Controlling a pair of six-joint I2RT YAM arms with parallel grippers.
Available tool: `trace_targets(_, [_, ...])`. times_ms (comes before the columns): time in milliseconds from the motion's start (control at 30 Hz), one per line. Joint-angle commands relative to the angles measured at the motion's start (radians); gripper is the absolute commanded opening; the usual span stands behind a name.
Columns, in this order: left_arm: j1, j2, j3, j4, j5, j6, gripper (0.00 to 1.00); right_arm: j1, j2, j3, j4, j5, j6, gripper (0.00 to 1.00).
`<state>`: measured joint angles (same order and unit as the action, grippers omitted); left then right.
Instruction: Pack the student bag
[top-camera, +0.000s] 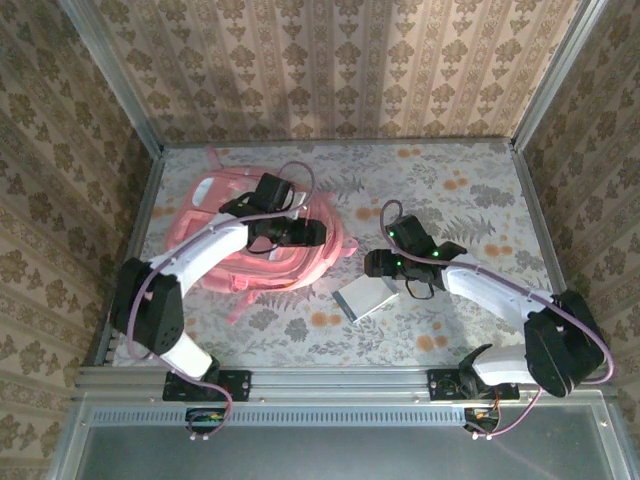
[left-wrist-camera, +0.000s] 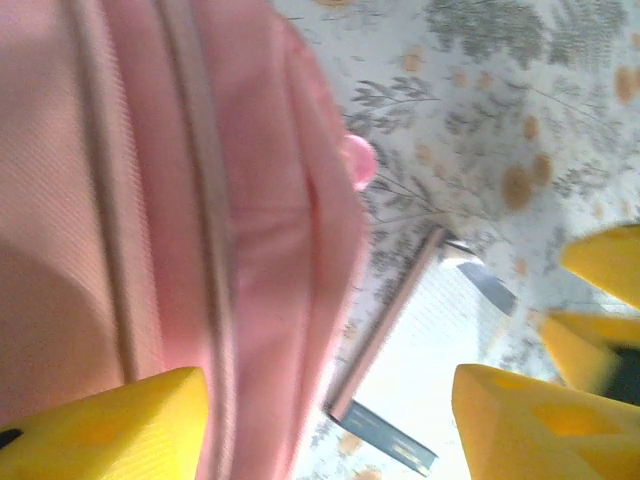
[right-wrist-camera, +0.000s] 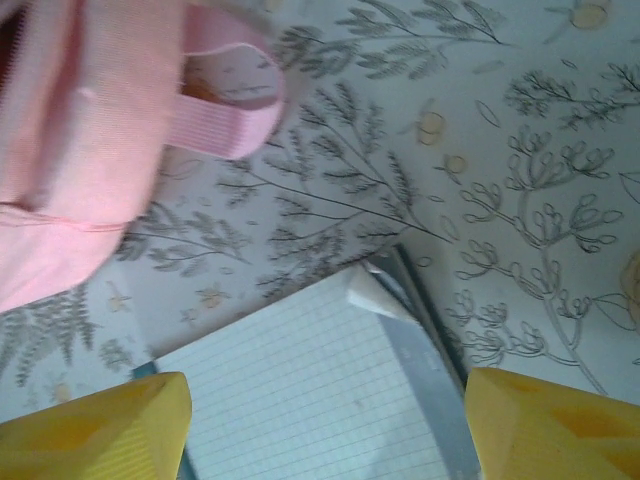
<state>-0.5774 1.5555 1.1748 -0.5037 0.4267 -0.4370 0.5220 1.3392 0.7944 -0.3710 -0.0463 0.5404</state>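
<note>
I see a floral cloth (top-camera: 460, 190) covering the table and patterned wallpaper (top-camera: 340, 60) enclosing it. The student bag (top-camera: 200, 215) lies at centre-left, with a lined notebook (top-camera: 365, 297) just beside it, lower right. The left gripper (left-wrist-camera: 325, 385) and right gripper (right-wrist-camera: 330, 385) both have their fingers spread wide.

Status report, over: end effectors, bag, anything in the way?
Left end effector open over bag edge. Right end effector open over notebook. Notebook beside bag, not yet packed. Nothing in the way.

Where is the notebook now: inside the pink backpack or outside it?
Outside. The notebook lies flat on the table beside the backpack, with its lined page facing up.
</note>
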Motion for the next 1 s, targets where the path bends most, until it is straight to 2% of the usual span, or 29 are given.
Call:
trace_targets(0, [-0.045, -0.091, -0.046, -0.054, 0.062, 0.033, 0.74, -0.018, 0.037, -0.013, -0.019, -0.046, -0.020, 0.74])
trace_targets(267, [-0.135, -0.066, -0.216, 0.010, 0.174, 0.029, 0.77, -0.028, 0.119, -0.026, 0.001, -0.070, -0.014, 0.72])
trace_targets(533, [-0.150, 0.053, -0.271, 0.104, 0.243, -0.049, 0.79, -0.027, 0.137, -0.098, 0.085, -0.164, 0.083, 0.68])
trace_targets(967, [-0.161, 0.180, -0.207, 0.081, 0.268, -0.028, 0.81, -0.022, -0.044, -0.263, 0.170, -0.328, 0.207, 0.64])
